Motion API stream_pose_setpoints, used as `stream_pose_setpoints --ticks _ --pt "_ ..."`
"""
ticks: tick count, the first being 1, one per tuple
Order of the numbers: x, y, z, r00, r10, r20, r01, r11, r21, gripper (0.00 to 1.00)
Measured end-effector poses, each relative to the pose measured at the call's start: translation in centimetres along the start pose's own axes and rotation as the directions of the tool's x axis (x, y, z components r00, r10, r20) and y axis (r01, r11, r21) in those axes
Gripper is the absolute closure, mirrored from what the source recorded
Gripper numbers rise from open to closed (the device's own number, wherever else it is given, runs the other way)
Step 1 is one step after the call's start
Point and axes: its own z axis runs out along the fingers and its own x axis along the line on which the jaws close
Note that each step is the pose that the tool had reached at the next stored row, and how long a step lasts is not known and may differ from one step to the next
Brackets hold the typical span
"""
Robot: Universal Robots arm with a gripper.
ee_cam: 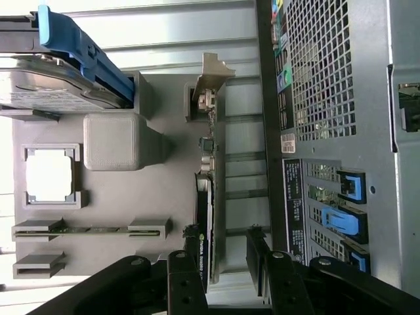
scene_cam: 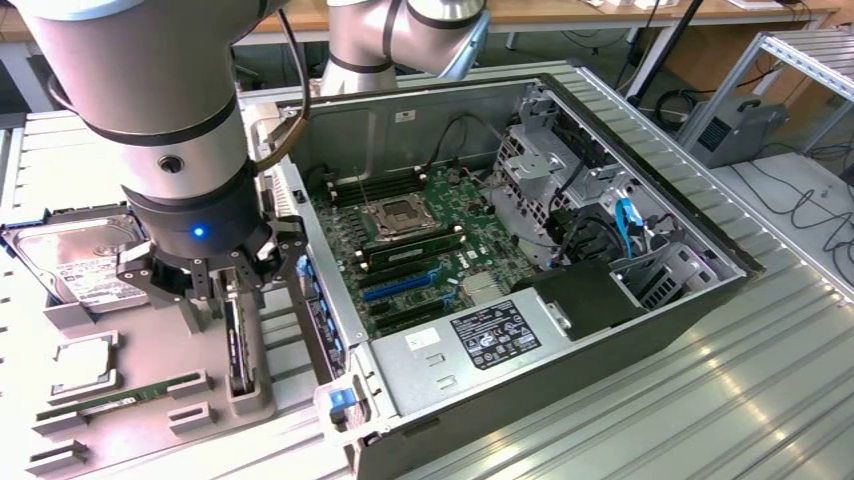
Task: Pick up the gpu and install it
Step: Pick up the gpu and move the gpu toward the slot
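Wrist view looks down past the tool [ee_cam: 223,279], whose jaws stand wide apart and hold nothing. Its dark fingers [ee_cam: 187,279] reach down on either side of the gpu [ee_cam: 205,216], which stands on edge in a slot of the grey holder tray [ee_cam: 164,197], directly beneath the tool. The card runs away from the fingers, and its silver bracket [ee_cam: 209,82] sits at the end farthest from them. One finger looks very close to the card's face; the other stands off with a clear gap, so the card is not centred between them.

Seen in the exterior view, the tool [scene_cam: 224,300] hangs low over the gpu [scene_cam: 236,345], with the tray [scene_cam: 160,350] resting on the counter [scene_cam: 747,400]. Just beside the tool on one side is the open computer case [scene_cam: 574,400]. On its other side the tray carries a RAM stick [scene_cam: 114,400], a processor chip [scene_cam: 83,362] and a hard drive [scene_cam: 87,260].

The step in hand appears to be the grasp. It would go best with the tool centred across the card, so both fingers meet it together, press on flat board and not on components, and lift it straight out of the slot without tilting.
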Motion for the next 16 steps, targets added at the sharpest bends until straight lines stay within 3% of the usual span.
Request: stream_pose_setpoints --ticks 16 --pt "0.72 0.29 0.85 1.0 0.0 0.0001 0.0 1.0 0.0013 0.58"
